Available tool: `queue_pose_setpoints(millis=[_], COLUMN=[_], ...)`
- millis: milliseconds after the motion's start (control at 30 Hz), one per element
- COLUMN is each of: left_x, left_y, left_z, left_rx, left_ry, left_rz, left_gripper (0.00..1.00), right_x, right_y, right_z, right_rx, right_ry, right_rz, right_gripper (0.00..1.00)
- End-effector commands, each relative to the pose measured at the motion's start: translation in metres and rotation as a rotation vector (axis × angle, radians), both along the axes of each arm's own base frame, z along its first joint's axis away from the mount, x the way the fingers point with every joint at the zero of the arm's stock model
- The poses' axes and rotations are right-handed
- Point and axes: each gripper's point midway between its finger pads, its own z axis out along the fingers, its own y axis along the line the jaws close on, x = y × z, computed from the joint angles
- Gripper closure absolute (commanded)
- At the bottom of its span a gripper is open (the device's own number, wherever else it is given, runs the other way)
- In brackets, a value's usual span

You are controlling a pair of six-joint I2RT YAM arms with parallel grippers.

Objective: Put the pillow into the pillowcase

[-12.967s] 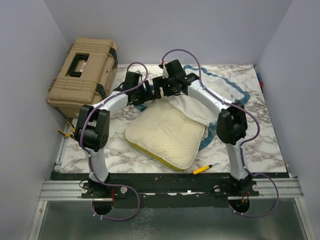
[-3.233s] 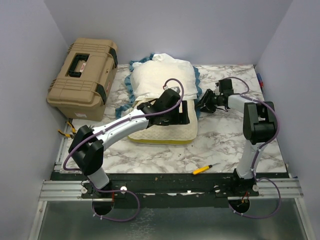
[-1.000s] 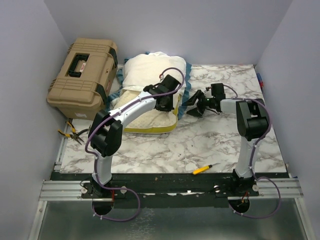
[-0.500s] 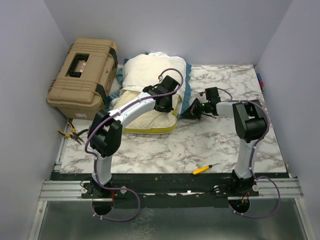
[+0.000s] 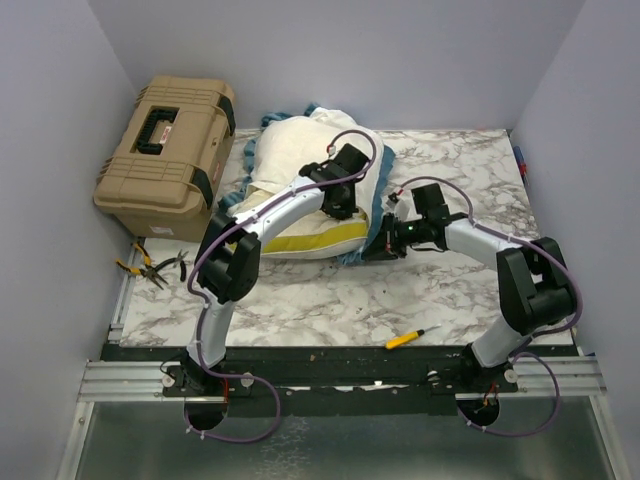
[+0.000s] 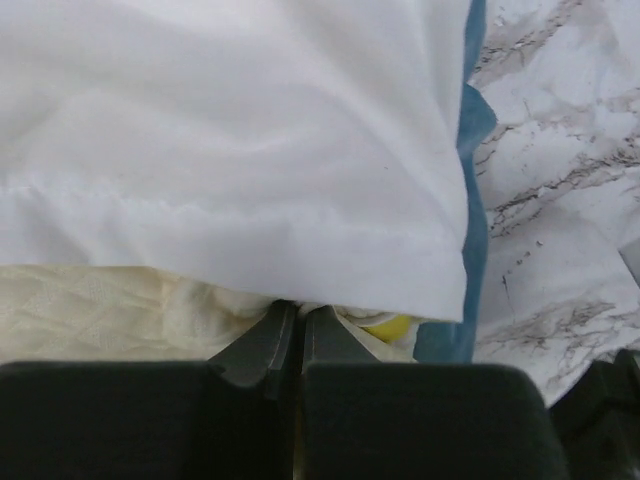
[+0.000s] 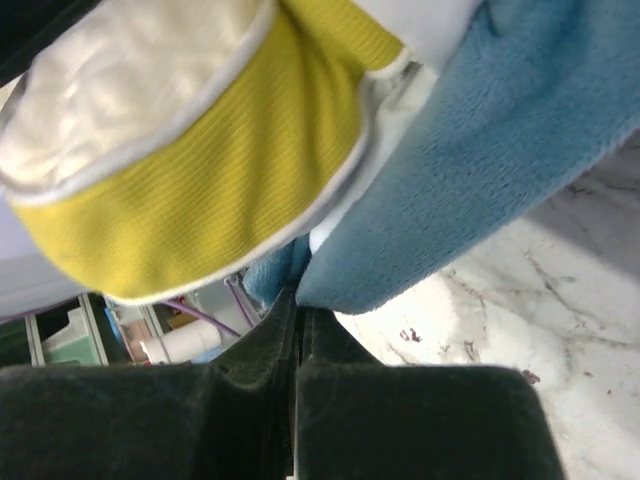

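pinching pillowcase [image 7: 480, 150] trim — right pincer [image 7: 297, 300], seemingly; pillow [image 7: 200, 170] edge beside.

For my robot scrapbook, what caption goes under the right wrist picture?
Right gripper pinching the blue trim of the pillowcase, beside the pillow and its yellow band.

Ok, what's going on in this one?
Two robot arms are working the pillow into the pillowcase on a marble-patterned table. The left end effector is shut on the pillow's cream fabric just under the case's white hem. The right end effector pinches the case's blue trim beside the pillow's mustard band. The case covers the pillow's far part; the near, banded end is exposed, so the job isn't finished.
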Motion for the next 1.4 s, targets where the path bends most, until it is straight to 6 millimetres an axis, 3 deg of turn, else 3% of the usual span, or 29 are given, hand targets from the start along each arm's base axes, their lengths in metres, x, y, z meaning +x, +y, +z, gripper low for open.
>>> queue_pose_setpoints(millis=[0,67,200,267,367,433,567,667,833,933,1100,1267,1367], left_x=[0.033,0.028,0.003,-0.016,-0.043,-0.061,-0.094,-0.108,-0.122,-0.112,-0.048,0.024,0.057], left_y=[0.042,0.047,0.047,0.054,0.059,0.057,0.047,0.046,0.045,0.035,0.026,0.017,0.006], left_z=[-0.032,-0.030,-0.004,0.006,0.024,0.033,0.040,0.029,-0.030,-0.055,-0.045,-0.016,0.011], left_rx=[0.145,0.150,0.118,0.095,0.034,-0.012,-0.055,-0.035,0.049,0.089,0.135,0.069,0.016], left_ry=[-0.085,-0.085,-0.104,-0.095,-0.082,-0.069,-0.048,-0.033,0.072,0.086,-0.026,-0.118,-0.190], left_rz=[0.207,0.208,0.131,0.097,0.057,0.031,-0.023,-0.014,-0.015,-0.042,0.007,0.090,0.123], left_gripper=[1.00,1.00,0.97,0.84,0.54,0.40,0.31,0.29,0.27,0.35,0.97,1.00,1.00], right_x=[-0.066,-0.072,-0.075,-0.069,-0.058,-0.052,-0.045,-0.044,-0.047,-0.051,-0.066,-0.091,-0.107], right_y=[0.006,0.001,-0.002,0.000,0.003,0.005,0.008,0.009,0.008,0.007,0.003,-0.007,-0.013], right_z=[0.039,0.033,0.015,0.010,0.006,0.005,0.005,0.004,0.009,0.014,0.020,0.027,0.035], right_rx=[0.118,0.085,0.062,0.053,0.040,0.038,0.044,0.045,0.047,0.057,0.062,0.051,0.049], right_ry=[0.134,0.135,0.180,0.186,0.179,0.175,0.173,0.177,0.179,0.189,0.225,0.264,0.277], right_rz=[0.223,0.243,0.239,0.228,0.211,0.203,0.195,0.196,0.197,0.201,0.229,0.253,0.264], right_gripper=[1.00,1.00,1.00,1.00,1.00,1.00,1.00,1.00,1.00,1.00,1.00,1.00,1.00])
